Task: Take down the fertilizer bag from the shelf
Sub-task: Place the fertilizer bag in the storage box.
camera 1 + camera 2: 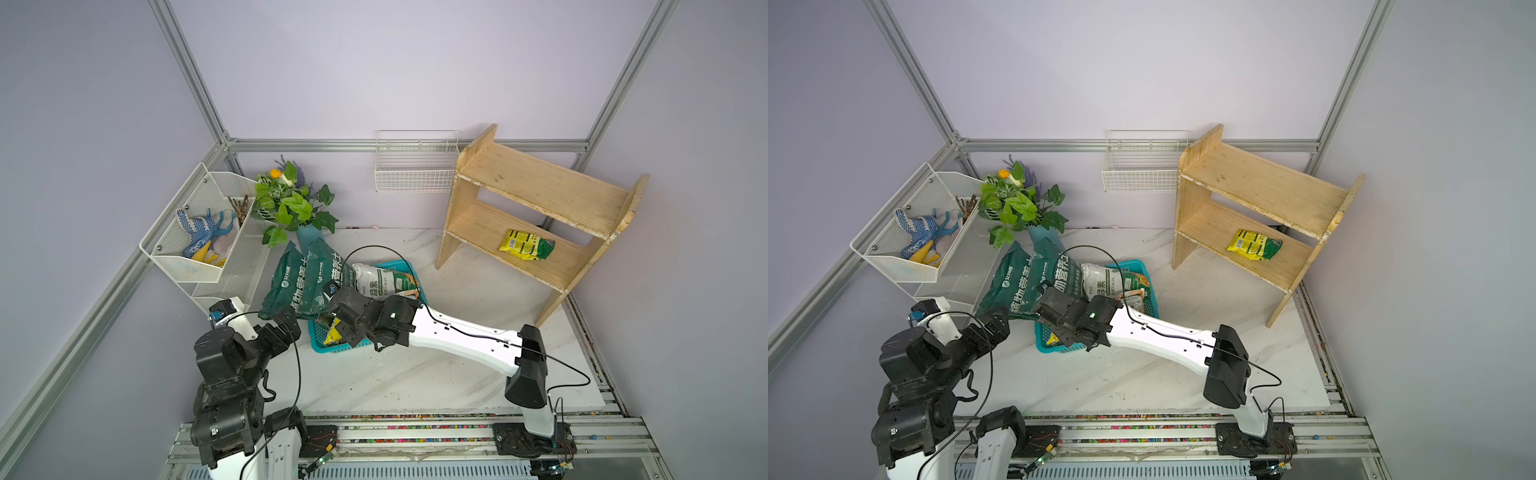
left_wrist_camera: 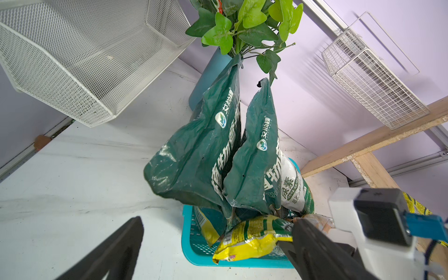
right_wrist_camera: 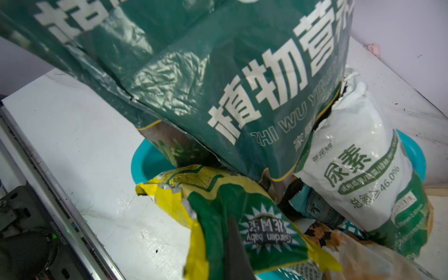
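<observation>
right arm is reaching across the marble table (image 1: 415, 374), and the right gripper (image 1: 338, 330) is hanging over the near end of the teal basket (image 1: 320, 343). its jaws are pinched tight on a crumpled yellow-green packet (image 3: 254, 218). in the left wrist view that packet is draping over the basket's rim.

meanwhile a matching fertilizer bag (image 1: 527, 245) is lying flat on the lower tier of the shelf (image 1: 540, 183), towards the right side panel, well apart from both arms. the top tier is showing bare wood in both top views.

inside the basket, two tall dark green bags (image 1: 291, 286) are leaning towards the potted plant (image 1: 291, 199), and a white bag (image 1: 374, 278) is resting just beside them.

the left gripper (image 2: 218, 220) is sitting high by the basket's left side with its jaws standing wide apart, holding nothing and touching nothing.

the white mesh rack (image 1: 199, 249) is carrying gloves on the left wall, and the wire wall basket (image 1: 415, 170) is hanging just beside the shelf.
</observation>
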### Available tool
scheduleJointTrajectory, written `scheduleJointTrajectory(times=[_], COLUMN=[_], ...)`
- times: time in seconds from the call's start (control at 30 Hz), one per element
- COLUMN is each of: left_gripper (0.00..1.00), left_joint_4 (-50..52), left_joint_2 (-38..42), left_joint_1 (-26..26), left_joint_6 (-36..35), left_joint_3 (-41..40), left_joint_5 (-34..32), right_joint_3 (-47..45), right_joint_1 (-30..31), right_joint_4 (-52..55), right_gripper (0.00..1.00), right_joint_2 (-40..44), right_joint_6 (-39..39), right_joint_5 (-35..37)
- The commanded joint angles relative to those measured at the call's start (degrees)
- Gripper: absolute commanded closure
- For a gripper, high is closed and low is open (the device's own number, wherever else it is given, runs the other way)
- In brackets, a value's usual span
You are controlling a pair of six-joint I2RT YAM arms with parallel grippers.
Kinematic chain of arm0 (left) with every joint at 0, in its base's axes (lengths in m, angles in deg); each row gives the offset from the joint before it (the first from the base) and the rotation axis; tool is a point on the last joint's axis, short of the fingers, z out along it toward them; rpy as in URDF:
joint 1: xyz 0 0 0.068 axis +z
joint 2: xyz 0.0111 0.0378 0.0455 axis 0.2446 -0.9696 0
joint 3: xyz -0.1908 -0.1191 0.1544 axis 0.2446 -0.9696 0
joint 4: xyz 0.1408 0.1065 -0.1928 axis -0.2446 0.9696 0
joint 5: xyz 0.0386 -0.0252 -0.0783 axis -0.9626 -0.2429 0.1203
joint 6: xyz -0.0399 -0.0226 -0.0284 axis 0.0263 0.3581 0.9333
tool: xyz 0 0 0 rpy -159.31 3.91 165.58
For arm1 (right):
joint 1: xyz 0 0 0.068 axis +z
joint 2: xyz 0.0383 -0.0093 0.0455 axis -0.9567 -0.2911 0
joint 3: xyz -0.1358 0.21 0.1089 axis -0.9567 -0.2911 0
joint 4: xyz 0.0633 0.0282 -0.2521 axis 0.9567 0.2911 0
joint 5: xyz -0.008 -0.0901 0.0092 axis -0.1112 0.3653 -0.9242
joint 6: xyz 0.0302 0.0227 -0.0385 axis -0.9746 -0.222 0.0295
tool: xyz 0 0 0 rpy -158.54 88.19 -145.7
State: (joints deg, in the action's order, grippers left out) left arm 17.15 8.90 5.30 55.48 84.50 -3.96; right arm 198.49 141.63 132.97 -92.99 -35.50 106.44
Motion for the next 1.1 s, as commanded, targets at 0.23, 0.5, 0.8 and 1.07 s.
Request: scheduleJointTrajectory(times=[0.23,0.5,0.8,1.07], left_gripper=[0.0,0.0,0.0,0.0], left_joint_4=[0.72,0.72,0.63,0.63], left_joint_2=[0.25,0.28,0.21,0.09], left_joint_1=[-0.28,-0.3,-0.37,-0.39], left_joint_6=[0.26,0.17,0.26,0.26], left_joint_3=[0.79,0.82,0.73,0.65], left_joint_5=[-0.69,-0.66,-0.58,-0.67], right_joint_3=[1.23,-2.65,-0.69,4.21], right_joint_1=[0.0,1.66,1.93,3.16], right_joint_4=[1.31,-3.09,-10.89,-10.65], right_gripper=[1.0,1.0,1.0,1.0], right_joint_2=[-3.14,-5.1,-10.44,-16.51], right_joint_6=[-3.19,-4.65,-4.94,-4.12], right_joint_5=[6.26,0.26,-5.7,-8.72])
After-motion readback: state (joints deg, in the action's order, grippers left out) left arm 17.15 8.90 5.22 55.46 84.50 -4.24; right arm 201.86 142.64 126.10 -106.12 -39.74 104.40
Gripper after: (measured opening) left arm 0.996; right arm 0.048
